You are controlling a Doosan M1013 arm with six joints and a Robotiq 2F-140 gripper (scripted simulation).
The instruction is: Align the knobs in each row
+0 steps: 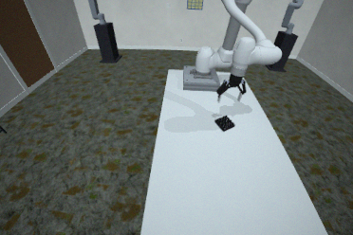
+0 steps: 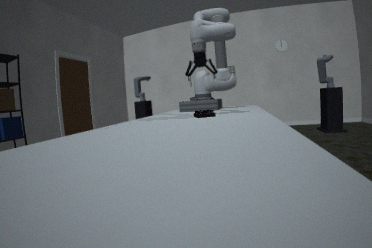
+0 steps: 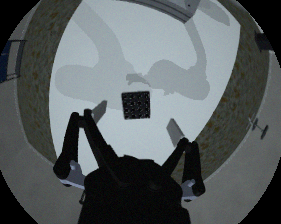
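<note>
The black knob box (image 1: pixel 222 127) (image 2: pixel 204 114) (image 3: pixel 136 105) stands flat on the white table (image 1: pixel 209 173) (image 2: pixel 190 178) (image 3: pixel 141 137). In the wrist view it looks like a dark square with small light marks. The single knobs, their white lines, the printed names and the socket are too small and dark to read. My gripper (image 1: pixel 230 99) (image 2: pixel 202 76) (image 3: pixel 138 115) is wide open with nothing between its fingers. It hangs in the air above the table, clear of the knob box, with its fingers pointing down.
The arm's grey base (image 1: pixel 201 83) (image 2: pixel 201 104) stands at the far end of the table, behind the knob box. The arm's shadow falls on the table around the box. Two small arms on dark pedestals (image 1: pixel 106 43) (image 1: pixel 283 50) stand on the floor, away from the table.
</note>
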